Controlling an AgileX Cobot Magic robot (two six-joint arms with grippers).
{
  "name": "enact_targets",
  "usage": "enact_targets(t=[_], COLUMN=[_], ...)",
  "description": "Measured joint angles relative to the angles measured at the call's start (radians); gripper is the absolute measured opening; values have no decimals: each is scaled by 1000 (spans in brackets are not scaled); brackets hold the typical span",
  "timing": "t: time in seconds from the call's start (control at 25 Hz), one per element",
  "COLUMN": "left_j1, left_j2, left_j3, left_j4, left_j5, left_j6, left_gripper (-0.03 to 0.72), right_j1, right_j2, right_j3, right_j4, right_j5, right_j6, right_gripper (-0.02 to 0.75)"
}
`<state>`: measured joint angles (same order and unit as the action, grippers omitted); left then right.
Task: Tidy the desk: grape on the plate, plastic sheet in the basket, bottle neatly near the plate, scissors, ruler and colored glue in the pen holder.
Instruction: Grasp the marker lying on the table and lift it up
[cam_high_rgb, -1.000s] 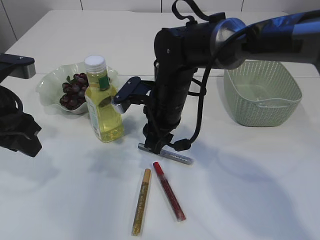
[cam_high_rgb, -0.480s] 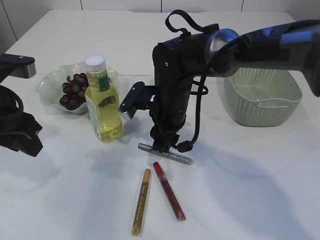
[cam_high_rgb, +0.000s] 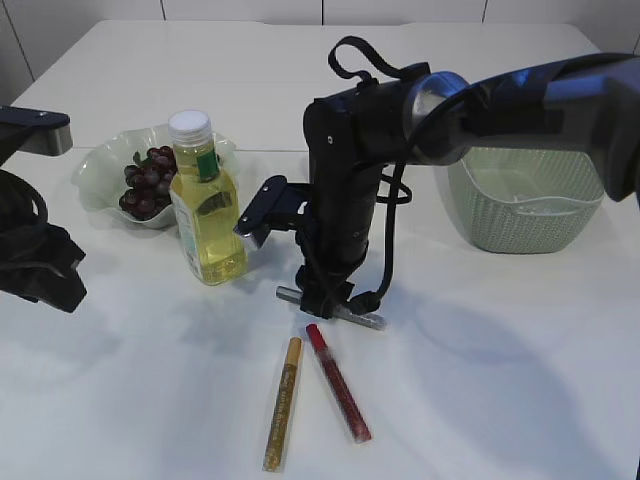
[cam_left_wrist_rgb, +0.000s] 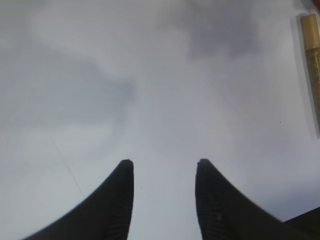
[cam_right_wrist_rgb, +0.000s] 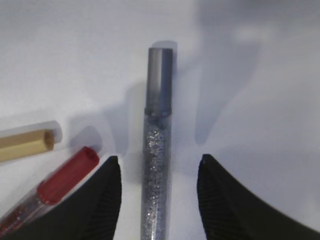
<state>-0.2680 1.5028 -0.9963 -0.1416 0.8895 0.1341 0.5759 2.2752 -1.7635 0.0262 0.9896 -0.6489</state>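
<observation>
Three glitter glue pens lie on the white table: silver (cam_high_rgb: 362, 317), red (cam_high_rgb: 338, 383) and gold (cam_high_rgb: 282, 403). My right gripper (cam_high_rgb: 322, 298) is open and low over the silver pen (cam_right_wrist_rgb: 156, 150), one finger on each side, not touching it. The red pen (cam_right_wrist_rgb: 60, 182) and gold pen (cam_right_wrist_rgb: 25, 144) lie in front of it. Dark grapes (cam_high_rgb: 147, 182) sit on the pale green wavy plate (cam_high_rgb: 95, 170). The yellow-liquid bottle (cam_high_rgb: 205, 205) stands upright next to the plate. My left gripper (cam_left_wrist_rgb: 164, 167) is open and empty over bare table, the gold pen (cam_left_wrist_rgb: 312, 65) at its right. No scissors, ruler, plastic sheet or pen holder show.
A pale green woven basket (cam_high_rgb: 575, 215) stands at the right rear. My left arm (cam_high_rgb: 35, 255) is at the table's left edge. The bottle stands close to my right arm's left side.
My right gripper has come down and settled over the silver pen, with its wrist turning slightly. The pens, bottle and left arm have not moved.
</observation>
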Motion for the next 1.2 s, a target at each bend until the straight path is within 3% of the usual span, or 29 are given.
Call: enact_targets(t=[0.84,1.2], left_j1=[0,0], left_j2=[0,0], left_j3=[0,0], left_j4=[-2,-2], left_j5=[-12,-14], left_j6=[0,0], left_gripper=[299,299], right_j1=[-2,-14], right_j2=[26,26], right_j3=[0,0], right_j4=[-3,-5], right_j5=[-16,-27], right_j6=[-5,-6], right_gripper=[394,334])
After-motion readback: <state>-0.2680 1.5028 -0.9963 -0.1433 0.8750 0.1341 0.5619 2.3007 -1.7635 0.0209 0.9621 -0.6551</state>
